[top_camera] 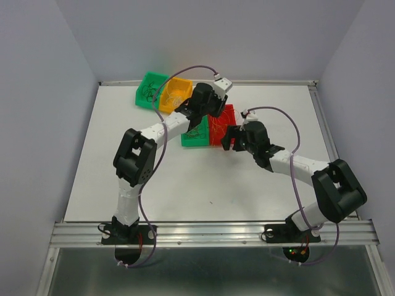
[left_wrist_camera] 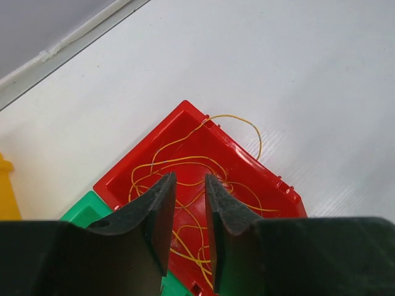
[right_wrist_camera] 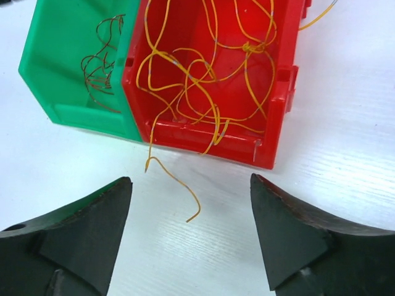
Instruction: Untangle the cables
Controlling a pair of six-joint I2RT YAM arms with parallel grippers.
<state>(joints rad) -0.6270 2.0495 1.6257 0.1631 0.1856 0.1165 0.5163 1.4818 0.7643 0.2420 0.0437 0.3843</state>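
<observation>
**Both claws standing apart over the red bin of yellow cables**

From where I am watching, both arms are reaching toward the middle of the white table (top_camera: 123,154). A red bin (top_camera: 216,132) and a green bin (top_camera: 194,137) are sitting there wall to wall, the green one at the red one's 9 o'clock.

The left gripper (left_wrist_camera: 185,194) is hanging directly over the red bin. Its two dark fingers (left_wrist_camera: 157,213) are standing only narrowly apart. Nothing is showing pinched in the slit, just the bin floor and wire beneath it.

The yellow cables (right_wrist_camera: 250,46) are lying in a loose curly snarl across the floor of the red bin. In the left wrist view, one loop (left_wrist_camera: 256,132) is arching out over the rim at about 1 o'clock. In the right wrist view, another strand (right_wrist_camera: 179,185) is spilling over the near wall at 6 o'clock, with its hooked end lying on the table.

The right gripper (right_wrist_camera: 190,185) is hovering just off that near wall with its jaws spread wide and gripping nothing. The spilled strand's end is lying in the open space between the fingers without touching either one.

The green bin beside it is holding a small clump of dark brownish cables (right_wrist_camera: 102,58), lying around its middle.

Toward 11 o'clock on the table, near the far edge, a second green bin (top_camera: 151,91) and an orange bin (top_camera: 176,92) are sitting side by side. Each has faint wiry strands inside, too small for me to make out.
</observation>
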